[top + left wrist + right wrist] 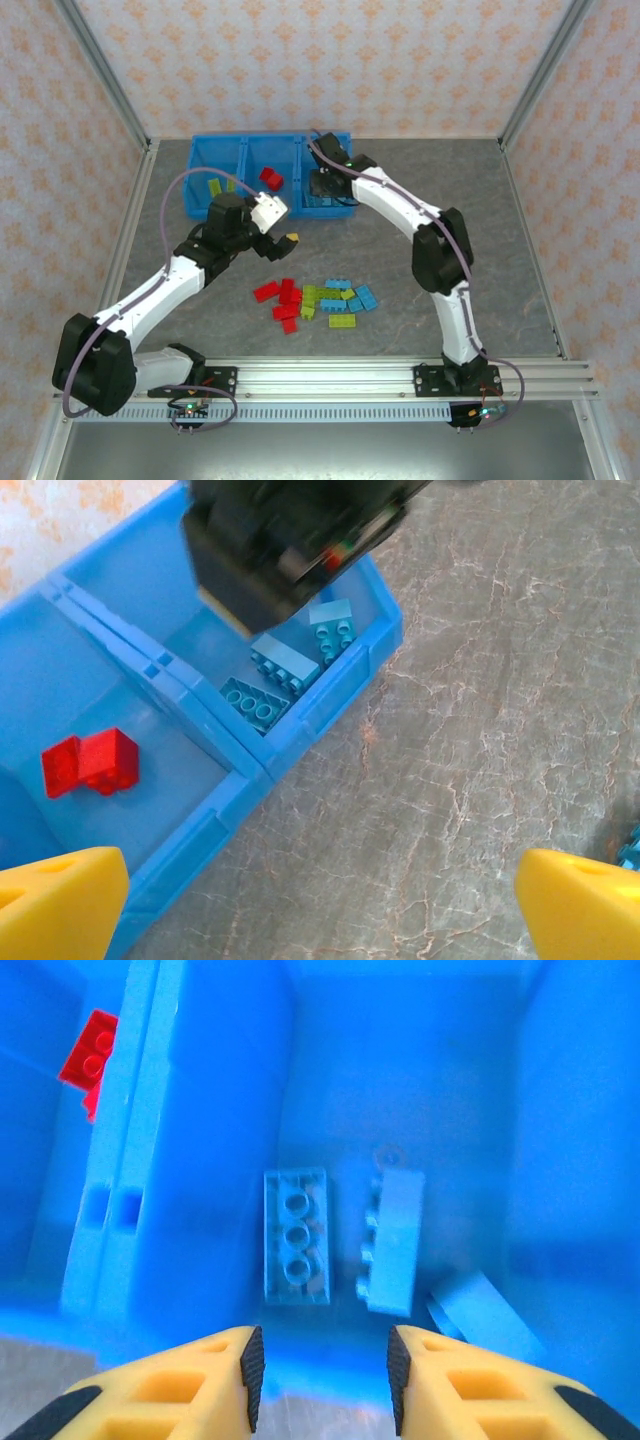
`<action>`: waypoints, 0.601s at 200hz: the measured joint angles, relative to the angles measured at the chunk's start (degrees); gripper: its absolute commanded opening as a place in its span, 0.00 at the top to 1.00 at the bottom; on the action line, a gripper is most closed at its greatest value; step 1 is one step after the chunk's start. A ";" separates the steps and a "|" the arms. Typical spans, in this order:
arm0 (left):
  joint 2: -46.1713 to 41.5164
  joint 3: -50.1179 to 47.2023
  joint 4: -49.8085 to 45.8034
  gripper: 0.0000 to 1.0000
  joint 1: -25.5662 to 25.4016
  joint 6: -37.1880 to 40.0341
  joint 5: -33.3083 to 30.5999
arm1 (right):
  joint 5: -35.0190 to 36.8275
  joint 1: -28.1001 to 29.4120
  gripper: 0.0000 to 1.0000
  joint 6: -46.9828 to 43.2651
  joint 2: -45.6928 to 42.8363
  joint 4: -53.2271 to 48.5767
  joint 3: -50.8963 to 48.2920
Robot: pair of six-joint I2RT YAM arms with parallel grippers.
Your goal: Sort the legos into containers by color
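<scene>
The right gripper (pixel 320 1375) hangs over the right compartment of the tray (pixel 222 150), upper middle of the top view. Its fingers are slightly apart and empty above three blue legos (pixel 297 1237). Red legos (pixel 92 763) lie in the middle compartment and green legos (pixel 215 187) in the left. The left gripper (pixel 322 905), spread wide and empty, hovers between the tray and the loose pile (pixel 315 300) at centre.

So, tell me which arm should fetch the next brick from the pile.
Left. The left gripper hangs open and empty, nearer the pile. The right gripper is farther off, over the tray's right compartment with the blue bricks.
</scene>
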 measured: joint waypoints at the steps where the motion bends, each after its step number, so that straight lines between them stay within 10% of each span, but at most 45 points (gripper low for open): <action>1: 0.09 0.09 -0.07 0.00 0.00 -0.13 0.00 | 0.00 0.00 0.60 0.00 -0.28 -0.04 -0.26; 70: 3.58 16.13 -21.33 0.14 -6.69 -33.83 -10.47 | -0.83 0.00 0.36 -1.70 -35.80 -4.39 -17.88; 120: 10.47 19.41 -41.44 0.31 -14.47 -52.17 -16.57 | -0.79 0.00 0.25 0.57 -40.37 -11.34 -22.82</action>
